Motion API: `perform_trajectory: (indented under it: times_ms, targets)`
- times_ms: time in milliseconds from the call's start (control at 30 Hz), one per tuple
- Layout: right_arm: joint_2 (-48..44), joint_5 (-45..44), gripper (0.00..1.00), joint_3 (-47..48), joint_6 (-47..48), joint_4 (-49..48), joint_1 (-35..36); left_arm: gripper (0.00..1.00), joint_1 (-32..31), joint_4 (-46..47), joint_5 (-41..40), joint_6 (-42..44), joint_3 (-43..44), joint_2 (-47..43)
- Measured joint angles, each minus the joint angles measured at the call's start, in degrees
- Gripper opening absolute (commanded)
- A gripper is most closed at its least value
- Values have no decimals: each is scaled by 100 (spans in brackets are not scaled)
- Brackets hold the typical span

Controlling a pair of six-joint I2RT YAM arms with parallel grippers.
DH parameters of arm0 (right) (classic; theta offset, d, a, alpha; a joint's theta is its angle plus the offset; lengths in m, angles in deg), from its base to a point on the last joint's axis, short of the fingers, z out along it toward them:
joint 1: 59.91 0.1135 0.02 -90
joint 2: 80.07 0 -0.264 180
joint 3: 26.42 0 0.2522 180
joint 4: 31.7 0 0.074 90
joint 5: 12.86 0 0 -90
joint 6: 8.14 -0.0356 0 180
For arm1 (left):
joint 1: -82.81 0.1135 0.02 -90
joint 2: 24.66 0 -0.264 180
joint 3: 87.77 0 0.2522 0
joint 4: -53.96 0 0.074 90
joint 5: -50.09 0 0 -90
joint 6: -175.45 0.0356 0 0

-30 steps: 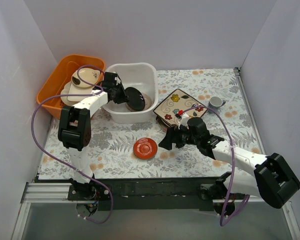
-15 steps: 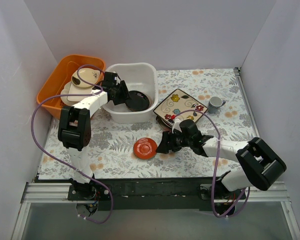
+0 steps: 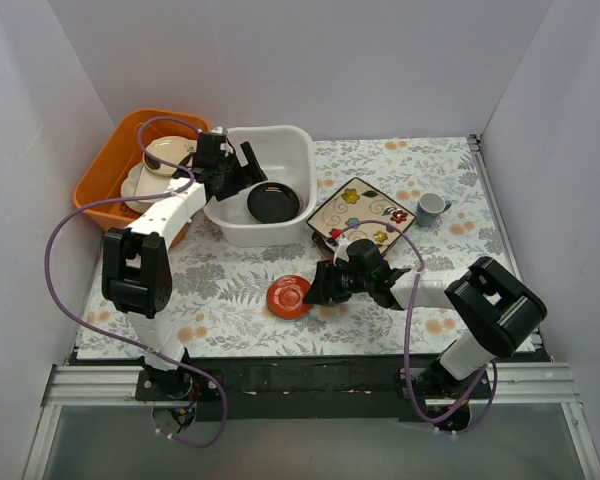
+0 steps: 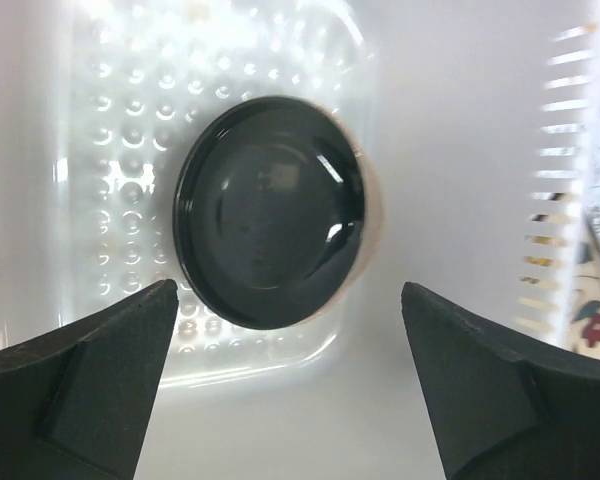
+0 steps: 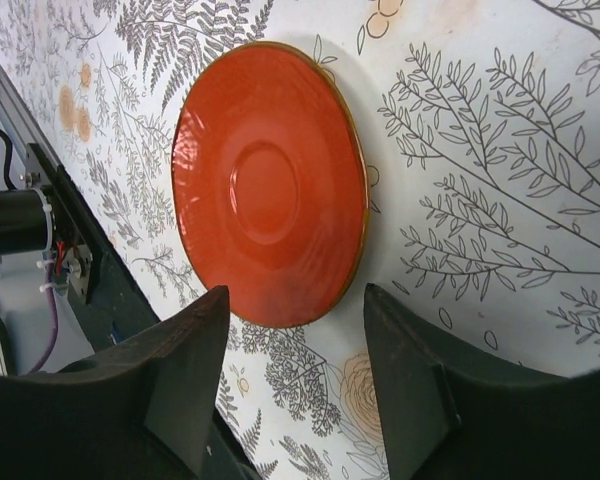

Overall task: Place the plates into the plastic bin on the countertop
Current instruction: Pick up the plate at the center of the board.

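A small dark glossy round plate point(image 3: 273, 203) point(image 4: 270, 210) lies flat on a paler plate in the white plastic bin point(image 3: 250, 236) point(image 4: 460, 150). My left gripper point(image 3: 238, 168) point(image 4: 288, 290) hovers open over the bin's left side, above the plate and holding nothing. A small red saucer point(image 3: 289, 296) point(image 5: 270, 185) rests on the fern-printed countertop point(image 3: 230, 280). My right gripper point(image 3: 316, 290) point(image 5: 295, 292) is low at the saucer's right edge, open, one jaw to each side of that rim. The cream square floral plate point(image 3: 360, 212) tops a small stack right of the bin.
An orange tub point(image 3: 102, 172) holding cream dishes point(image 3: 165, 160) stands left of the bin. A small grey cup point(image 3: 431, 206) sits at the back right. White walls close in the left, back and right sides.
My left gripper opened and let go of the dark plate, which now lies flat in the bin. My right gripper slid left up to the red saucer, its jaws narrowing.
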Motion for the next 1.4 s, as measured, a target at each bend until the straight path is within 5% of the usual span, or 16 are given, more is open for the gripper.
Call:
perform_trajectory:
  times_ms: [233,467,933,1400]
  targets:
    - [315,-68,48,81,-262,-328,57,98,-39,44,7,-7,-59,-658]
    - [570,-151,3,133,-402,-437,59,98,-120,59,127,-44,-522,-1045]
    - [260,-96,1,133,-363,-409,70,98,-262,184,638,-39,-2253,-3440]
    - [-597,-376,1,133,-87,334,70,98,-264,431,1257,-136,-3851,-3971]
